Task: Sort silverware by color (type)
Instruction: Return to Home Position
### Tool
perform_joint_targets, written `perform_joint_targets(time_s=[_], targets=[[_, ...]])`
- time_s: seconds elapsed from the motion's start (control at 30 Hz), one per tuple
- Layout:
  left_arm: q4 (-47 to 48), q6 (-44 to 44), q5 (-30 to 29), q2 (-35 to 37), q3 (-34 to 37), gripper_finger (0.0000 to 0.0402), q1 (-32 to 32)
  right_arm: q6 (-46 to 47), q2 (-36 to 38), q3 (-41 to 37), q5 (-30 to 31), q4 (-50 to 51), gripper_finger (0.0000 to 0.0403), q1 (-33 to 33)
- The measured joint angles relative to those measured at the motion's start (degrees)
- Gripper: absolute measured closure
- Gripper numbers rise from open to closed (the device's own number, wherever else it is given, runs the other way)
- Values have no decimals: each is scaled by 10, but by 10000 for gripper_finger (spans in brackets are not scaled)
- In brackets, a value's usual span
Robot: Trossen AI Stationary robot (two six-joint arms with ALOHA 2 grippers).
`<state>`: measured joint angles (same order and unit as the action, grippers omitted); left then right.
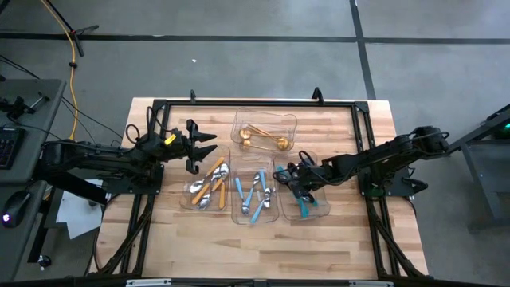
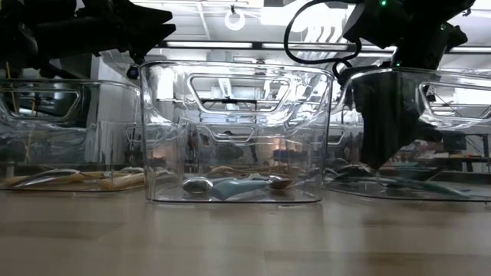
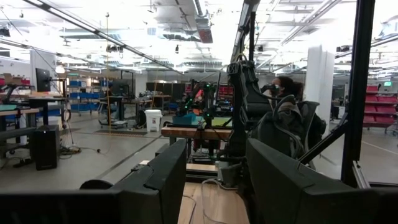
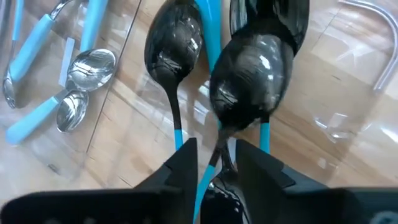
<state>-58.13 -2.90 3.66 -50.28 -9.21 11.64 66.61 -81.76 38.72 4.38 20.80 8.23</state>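
Four clear trays stood on the counter point(image 1: 351, 239), one colour of silverware to each, which accounted for the layout. The far tray point(image 1: 237, 127), near the middle of the counter's far edge, held the gold cutlery point(image 1: 263, 139). The other three sat side by side in a row across the counter's centre. The left tray point(image 1: 188, 199) held the orange-handled spoons point(image 1: 211, 179), the middle tray point(image 1: 237, 215) the light-blue-handled spoons point(image 1: 256, 195), and the right tray point(image 1: 325, 209) the dark teal-handled spoons point(image 4: 180, 43). No cutlery was noted loose on the bare counter in the high view, so sorting was judged complete or very nearly so.

The right end effector point(image 4: 216, 149) hung low inside the right tray, directly over the dark spoons. Its fingers stood slightly apart. The stem of one spoon ran through the gap, and as far as could be judged it was released rather than pinched. The low position suited a drop-off, setting a spoon down among its own kind.

The left end effector point(image 1: 205, 149) was raised off the counter beside the far end of the left tray, fingers spread and holding nothing. It was judged parked clear of the working arm.

Risk noted: the right arm would need a straight lift, or a finger could snag that stem or the tray wall.
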Motion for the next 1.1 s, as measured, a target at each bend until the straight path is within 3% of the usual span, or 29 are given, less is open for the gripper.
perform_joint_targets(time_s=[0.4, 0.67, 0.87, 0.97, 1.1], targets=[[0, 0, 0, 0, 0, 245, 0, 0, 0, 0, 1, 1, 254, 0], [0, 0, 0, 0, 0, 245, 0, -13, 3, 2, -5, 0, 251, 0], [1, 0, 0, 0, 0, 245, 0, -81, 39, 56, -12, 33, 251, 0], [1, 0, 0, 0, 0, 245, 0, -119, 67, 94, 19, 93, 251, 1], [1, 0, 0, 0, 0, 245, 0, -160, 110, 140, 111, 149, 252, 17]])
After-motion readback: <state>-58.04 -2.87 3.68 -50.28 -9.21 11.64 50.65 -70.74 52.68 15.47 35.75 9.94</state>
